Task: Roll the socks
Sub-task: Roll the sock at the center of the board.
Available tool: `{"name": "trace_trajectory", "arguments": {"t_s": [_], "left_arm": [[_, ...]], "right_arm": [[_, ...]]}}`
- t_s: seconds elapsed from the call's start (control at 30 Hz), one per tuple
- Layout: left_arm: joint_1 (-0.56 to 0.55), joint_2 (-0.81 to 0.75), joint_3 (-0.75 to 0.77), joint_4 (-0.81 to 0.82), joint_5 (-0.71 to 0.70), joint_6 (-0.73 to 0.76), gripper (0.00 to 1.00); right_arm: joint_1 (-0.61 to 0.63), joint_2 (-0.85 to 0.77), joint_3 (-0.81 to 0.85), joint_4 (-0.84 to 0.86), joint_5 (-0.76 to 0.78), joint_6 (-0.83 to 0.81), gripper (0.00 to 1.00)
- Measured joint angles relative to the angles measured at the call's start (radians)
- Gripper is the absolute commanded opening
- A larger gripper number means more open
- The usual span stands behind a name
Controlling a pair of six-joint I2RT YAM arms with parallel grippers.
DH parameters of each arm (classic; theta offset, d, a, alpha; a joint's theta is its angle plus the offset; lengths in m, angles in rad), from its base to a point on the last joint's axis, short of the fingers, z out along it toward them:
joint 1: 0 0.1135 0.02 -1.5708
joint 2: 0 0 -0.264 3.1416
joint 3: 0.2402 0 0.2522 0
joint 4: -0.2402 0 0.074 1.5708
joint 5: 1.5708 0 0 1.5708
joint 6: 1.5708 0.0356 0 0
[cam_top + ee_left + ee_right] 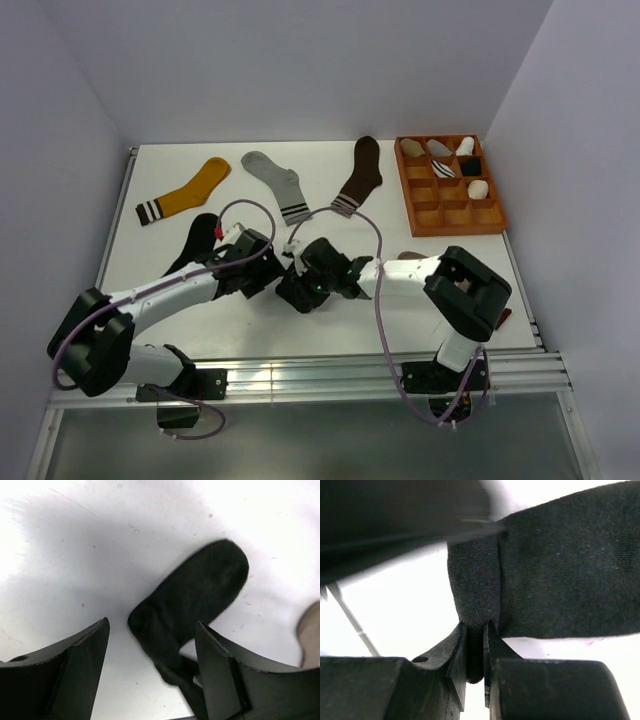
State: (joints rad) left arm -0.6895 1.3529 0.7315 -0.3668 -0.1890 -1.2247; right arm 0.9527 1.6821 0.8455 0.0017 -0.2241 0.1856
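Charcoal-black sock (200,592) is found on the white table (300,330), toward its near middle, where the two grippers meet. In the top view it is largely hidden beneath them. In the left wrist view its long axis is seen to run diagonally: the rounded toe is pointed to the upper right, and the bunched, folded-over end is laid at the lower left.

The left gripper (152,625) is held wide apart over that folded end, one finger on each side, and nothing is clasped by it. The right gripper (475,652) is closed on the fabric. A fold is pinched between its fingertips, and from that pinch the rest of the charcoal-black sock is spread away to the right in the right wrist view.

A second black sock (195,240) is laid slantwise at the left of the table, partly covered by the left arm. A bit of a taupe sock (410,256) is shown just behind the right arm. Along the far side a mustard sock (190,192), a grey sock (278,185), a brown sock (360,175) and a wooden tray (452,228) are set.
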Motion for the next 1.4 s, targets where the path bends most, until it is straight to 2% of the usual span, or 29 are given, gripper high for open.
{"name": "trace_trajectory", "arguments": {"t_s": [0.17, 0.37, 0.57, 0.87, 0.97, 1.0, 1.07, 1.1, 1.23, 1.33, 1.37, 1.4], "left_arm": [[0.002, -0.096, -0.043, 0.005, -0.019, -0.023, 0.74], [0.001, -0.115, -0.116, 0.040, -0.006, -0.040, 0.73], [-0.003, -0.100, -0.152, 0.088, 0.017, -0.056, 0.71], [-0.007, -0.028, -0.166, 0.179, 0.045, -0.094, 0.66], [-0.012, -0.011, -0.167, 0.207, 0.053, -0.108, 0.60], [-0.014, -0.005, -0.167, 0.214, 0.055, -0.113, 0.53], [-0.019, 0.012, -0.167, 0.225, 0.058, -0.127, 0.45], [-0.020, 0.019, -0.167, 0.229, 0.061, -0.132, 0.34], [-0.021, 0.043, -0.161, 0.235, 0.061, -0.139, 0.15], [-0.021, 0.056, -0.148, 0.230, 0.061, -0.135, 0.06], [-0.021, 0.060, -0.144, 0.229, 0.061, -0.132, 0.05], [-0.021, 0.066, -0.139, 0.228, 0.063, -0.130, 0.03]], "right_arm": [[-0.156, 0.075, 0.036, -0.005, -0.278, 0.062, 0.01], [-0.229, 0.190, 0.096, 0.002, -0.522, 0.124, 0.01], [-0.269, 0.257, 0.123, 0.003, -0.658, 0.167, 0.00], [-0.296, 0.309, 0.138, 0.004, -0.746, 0.227, 0.00], [-0.298, 0.316, 0.147, -0.006, -0.749, 0.235, 0.01], [-0.298, 0.318, 0.150, -0.010, -0.751, 0.238, 0.01], [-0.299, 0.319, 0.151, -0.013, -0.750, 0.244, 0.02], [-0.299, 0.319, 0.151, -0.015, -0.749, 0.245, 0.02], [-0.299, 0.316, 0.154, -0.025, -0.738, 0.245, 0.07], [-0.298, 0.294, 0.153, -0.042, -0.700, 0.241, 0.16], [-0.296, 0.279, 0.148, -0.047, -0.677, 0.236, 0.25], [-0.295, 0.263, 0.141, -0.050, -0.653, 0.233, 0.29]]}}
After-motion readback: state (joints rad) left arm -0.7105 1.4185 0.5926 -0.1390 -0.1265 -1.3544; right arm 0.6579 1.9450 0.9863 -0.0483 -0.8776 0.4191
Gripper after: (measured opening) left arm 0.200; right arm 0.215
